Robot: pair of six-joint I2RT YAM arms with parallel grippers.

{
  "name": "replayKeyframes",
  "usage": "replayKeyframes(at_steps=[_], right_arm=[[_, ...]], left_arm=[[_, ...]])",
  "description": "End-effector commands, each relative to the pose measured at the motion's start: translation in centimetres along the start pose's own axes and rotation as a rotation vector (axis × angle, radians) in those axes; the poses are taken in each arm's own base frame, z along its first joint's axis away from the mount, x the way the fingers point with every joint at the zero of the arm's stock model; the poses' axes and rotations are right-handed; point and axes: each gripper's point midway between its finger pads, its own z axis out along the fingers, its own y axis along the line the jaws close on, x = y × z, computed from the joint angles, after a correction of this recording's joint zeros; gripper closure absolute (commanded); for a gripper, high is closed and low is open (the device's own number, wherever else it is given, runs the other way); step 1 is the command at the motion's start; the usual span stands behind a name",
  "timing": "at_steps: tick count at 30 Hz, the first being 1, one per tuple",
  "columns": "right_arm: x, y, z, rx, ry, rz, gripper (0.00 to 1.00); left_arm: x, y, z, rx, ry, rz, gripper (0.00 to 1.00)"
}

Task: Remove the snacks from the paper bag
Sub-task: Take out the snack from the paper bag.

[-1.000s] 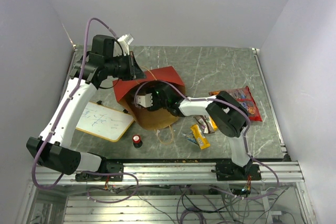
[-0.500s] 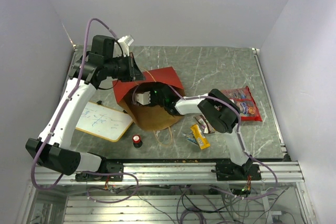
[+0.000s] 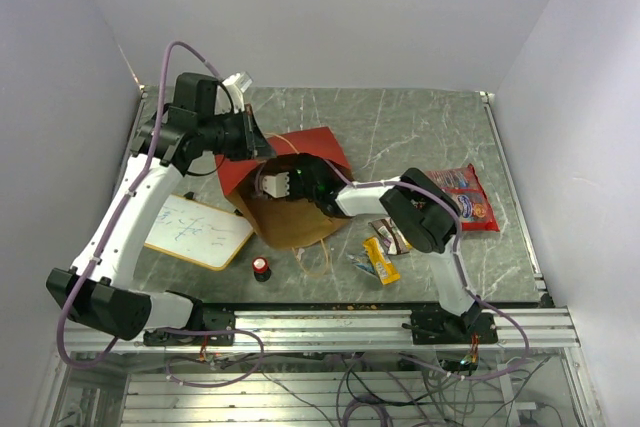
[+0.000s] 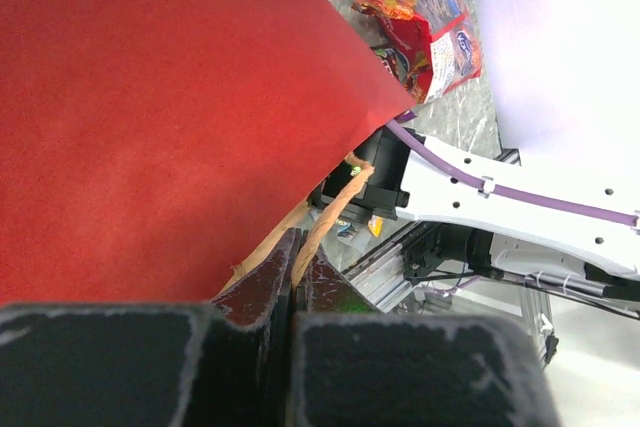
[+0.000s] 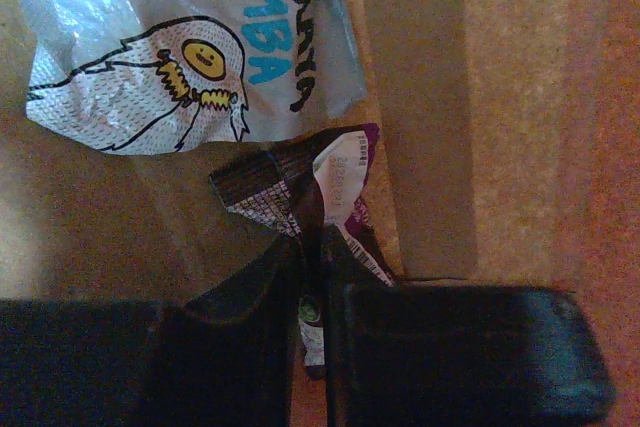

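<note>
Since a second ago, the right arm's elbow is seen shifted leftward toward the paper bag (image 3: 300,225), but its wrist is barely moved in the mouth; the left arm is barely changed at the rim. The bag is lying tilted on the table (image 3: 420,127), kraft inside turned toward the arms, red outside (image 4: 150,97) toward the far side. The left pincer (image 4: 295,247) is clenched on a tan strip at the bag's rim; whether that strip is handle or folded edge cannot be told. The right pincer (image 5: 322,247) is inside the bag, closed on a crumpled purple packet (image 5: 335,202), which sticks out just past the fingertips and rests against the kraft floor. A white packet (image 5: 190,37) with a cartoon figure and blue lettering is lying just beyond, apart from the fingers, its top cut off by the frame edge. From above, the right pincer (image 3: 285,182) is largely hidden by the bag wall and both packets are unseen. Outside the bag, a red chip bag (image 3: 465,197) and a yellow bar (image 3: 380,259) are laid to the right, well apart from it; smaller wrappers beside the bar are too small to identify. A knob (image 3: 261,268) and a whiteboard (image 3: 197,231) are noted near the bag's left.
</note>
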Motion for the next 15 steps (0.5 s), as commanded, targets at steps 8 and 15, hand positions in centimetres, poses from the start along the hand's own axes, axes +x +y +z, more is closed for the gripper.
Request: replayKeyframes(at_steps=[8,15], right_arm=[[-4.4,-1.0,-4.0,-0.030,0.003,0.075,1.00],[-7.4,0.9,-7.9,-0.035,-0.009,0.138,1.00]], left_arm=[[-1.0,-0.9,0.8,0.055,-0.038,-0.032,0.93],[-1.8,-0.8,1.0,0.045,-0.059,-0.048,0.93]])
